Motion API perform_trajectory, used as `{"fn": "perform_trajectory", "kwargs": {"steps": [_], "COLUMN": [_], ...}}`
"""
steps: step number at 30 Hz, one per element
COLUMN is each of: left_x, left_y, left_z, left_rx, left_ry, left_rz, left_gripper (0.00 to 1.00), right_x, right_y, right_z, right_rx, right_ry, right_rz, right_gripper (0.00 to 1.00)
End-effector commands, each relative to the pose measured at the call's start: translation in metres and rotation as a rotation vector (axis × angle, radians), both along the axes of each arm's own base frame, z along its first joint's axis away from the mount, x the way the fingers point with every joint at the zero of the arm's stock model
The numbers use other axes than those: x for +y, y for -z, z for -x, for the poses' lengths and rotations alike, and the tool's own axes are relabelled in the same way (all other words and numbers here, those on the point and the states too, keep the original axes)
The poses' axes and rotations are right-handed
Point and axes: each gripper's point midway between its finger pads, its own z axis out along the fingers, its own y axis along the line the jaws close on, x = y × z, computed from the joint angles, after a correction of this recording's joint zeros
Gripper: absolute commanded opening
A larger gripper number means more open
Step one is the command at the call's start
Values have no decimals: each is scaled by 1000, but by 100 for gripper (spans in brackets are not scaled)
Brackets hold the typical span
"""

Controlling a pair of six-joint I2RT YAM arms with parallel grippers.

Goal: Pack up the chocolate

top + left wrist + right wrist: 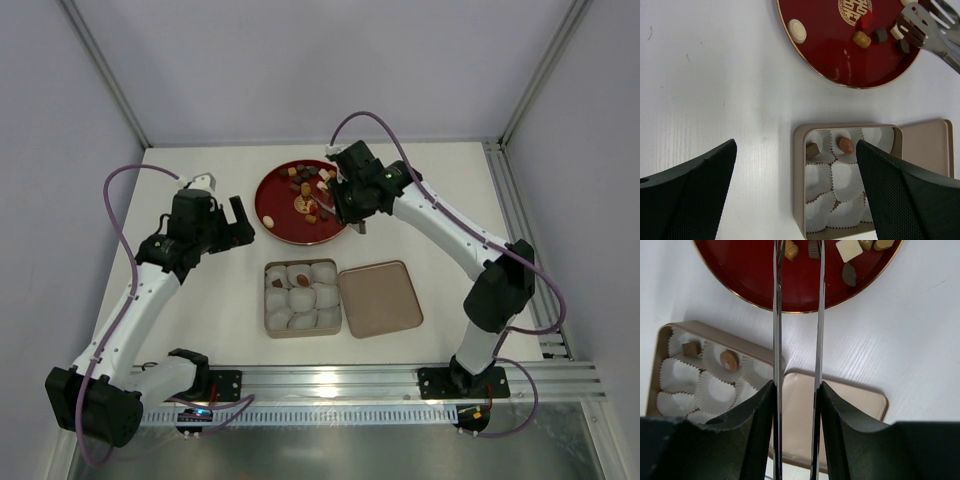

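Tongs (777,315): clamped between right gripper (796,390) fingers, blades still apart; tips low among chocolate (861,39) on plate (810,55), probably lining up one piece.
Left gripper (796,145): wide open, empty, hovers left of plate, out of the way.
Box (799,175): near side of plate; two pieces in far cups (847,180), others empty.
Lid (380,298): just right of box.
Obstruction: neighbouring pieces crowd tong tips.

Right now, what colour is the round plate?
Deep red plate, thin gold rim; left wrist view shows it best.
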Motion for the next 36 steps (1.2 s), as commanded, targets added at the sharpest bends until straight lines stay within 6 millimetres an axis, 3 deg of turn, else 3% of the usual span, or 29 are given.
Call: {"fn": "perform_trajectory", "kwargs": {"steps": [1, 5, 15, 29, 36], "left_x": [0, 0, 0, 0, -1], "left_y": [-4, -5, -4, -3, -4], "left_z": [-6, -6, -6, -6, -6], "left_rx": [-25, -28, -26, -23, -23], "left_ry": [-8, -9, -7, -7, -6], "left_rz": [15, 14, 16, 13, 16], "left_gripper": [100, 100, 100, 100, 100], "right_x": [-1, -1, -3, 0, -1], "right_y": [-2, 13, 39, 59, 55], "right_z": [-22, -33, -37, -36, -34], "right_rx": [-28, -9, 25, 62, 56], "right_ry": [-2, 8, 21, 12, 18], "right_rz": [13, 48, 102, 108, 98], "right_gripper": [41, 41, 40, 38, 38]}}
